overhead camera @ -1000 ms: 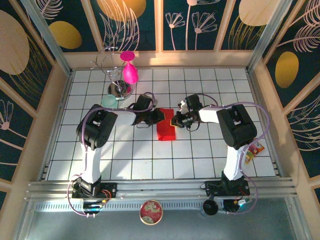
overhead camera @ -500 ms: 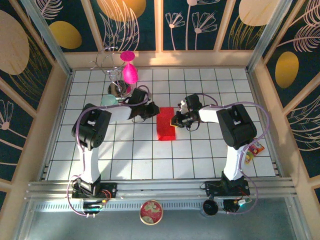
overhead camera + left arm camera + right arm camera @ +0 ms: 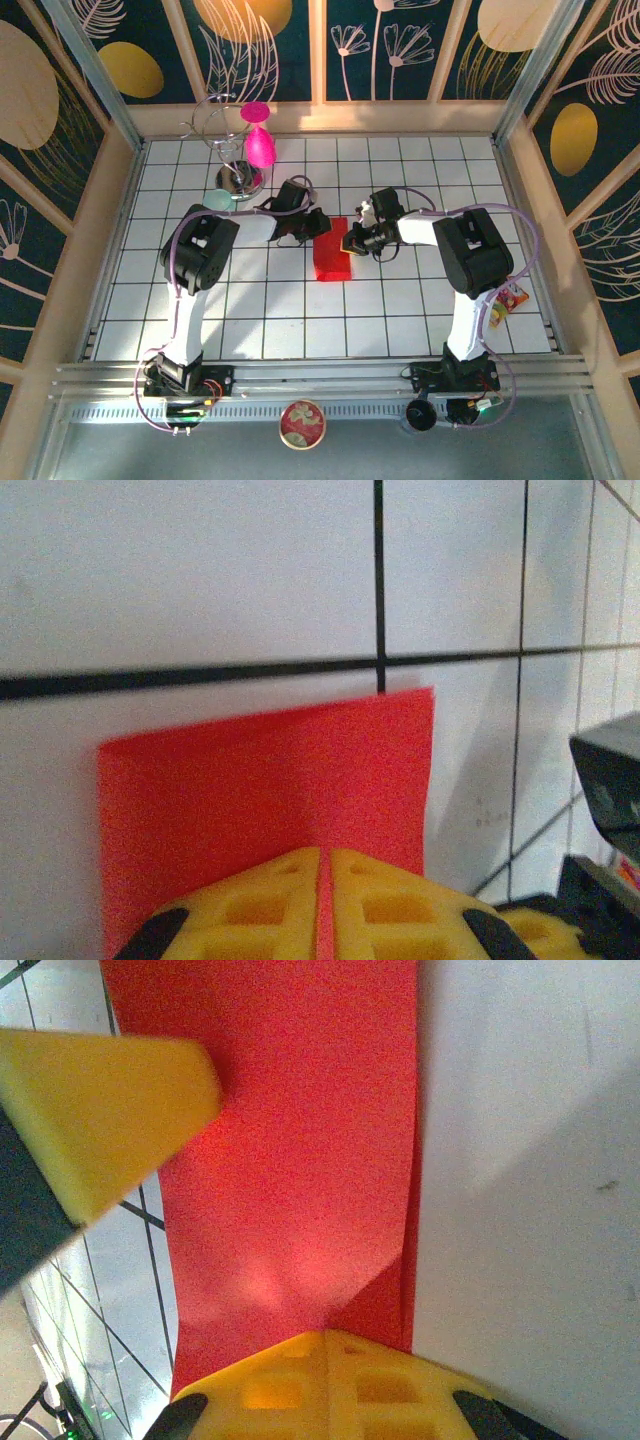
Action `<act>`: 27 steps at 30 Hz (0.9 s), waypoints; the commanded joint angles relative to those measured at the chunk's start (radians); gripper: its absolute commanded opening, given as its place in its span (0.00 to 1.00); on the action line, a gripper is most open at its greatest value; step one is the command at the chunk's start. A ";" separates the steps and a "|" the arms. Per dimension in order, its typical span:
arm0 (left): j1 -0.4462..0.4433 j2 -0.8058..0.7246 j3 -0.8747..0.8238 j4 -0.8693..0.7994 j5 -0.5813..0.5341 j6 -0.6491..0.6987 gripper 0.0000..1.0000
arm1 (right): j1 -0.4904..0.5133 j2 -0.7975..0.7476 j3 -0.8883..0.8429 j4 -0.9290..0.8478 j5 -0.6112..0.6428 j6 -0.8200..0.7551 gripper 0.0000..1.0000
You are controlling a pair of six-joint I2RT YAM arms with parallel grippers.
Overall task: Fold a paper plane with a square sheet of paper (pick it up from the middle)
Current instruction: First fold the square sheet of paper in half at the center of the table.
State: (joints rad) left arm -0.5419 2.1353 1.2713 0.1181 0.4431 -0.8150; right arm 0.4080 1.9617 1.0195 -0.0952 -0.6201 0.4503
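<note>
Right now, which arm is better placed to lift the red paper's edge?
Probably right: the right fingers are shut on a raised edge of the thin red paper sheet; the left fingers are slightly open at the sheet.

Folded red paper [image 3: 290, 1140] between yellow fingers [image 3: 262, 1392]

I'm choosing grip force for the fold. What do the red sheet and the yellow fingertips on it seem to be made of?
Red sheet: it looks like thin matte paper. The face is finely grained with no gloss, and the right wrist view shows a soft bend in it.
Yellow fingertips: probably moulded plastic or rubber. They are matte, with square recessed pockets, but the look alone cannot settle which.
</note>
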 commanded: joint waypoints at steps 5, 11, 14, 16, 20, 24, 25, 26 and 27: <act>0.037 0.046 0.058 -0.154 -0.145 0.056 0.10 | -0.011 0.191 -0.082 -0.186 0.454 -0.028 0.00; 0.076 0.100 0.157 -0.238 -0.179 0.110 0.11 | -0.012 0.189 -0.075 -0.195 0.470 -0.027 0.00; 0.097 0.113 0.195 -0.260 -0.188 0.128 0.11 | -0.014 0.189 -0.075 -0.196 0.473 -0.024 0.00; 0.113 0.120 0.217 -0.276 -0.196 0.139 0.11 | -0.015 0.187 -0.074 -0.195 0.474 -0.026 0.00; 0.130 0.135 0.261 -0.309 -0.205 0.164 0.12 | -0.017 0.186 -0.068 -0.198 0.475 -0.028 0.00; 0.140 0.149 0.321 -0.364 -0.228 0.196 0.12 | -0.018 0.183 -0.062 -0.201 0.474 -0.033 0.00; 0.142 0.145 0.335 -0.380 -0.238 0.203 0.12 | -0.017 0.181 -0.062 -0.202 0.474 -0.035 0.00; 0.143 0.138 0.346 -0.390 -0.242 0.208 0.12 | -0.018 0.181 -0.059 -0.203 0.474 -0.035 0.00; 0.143 0.122 0.349 -0.394 -0.237 0.213 0.12 | -0.018 0.177 -0.058 -0.202 0.473 -0.040 0.00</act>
State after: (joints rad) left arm -0.4187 2.2536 1.5864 -0.1963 0.2764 -0.6476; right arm 0.4171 1.9732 1.0451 -0.0608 -0.5537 0.4500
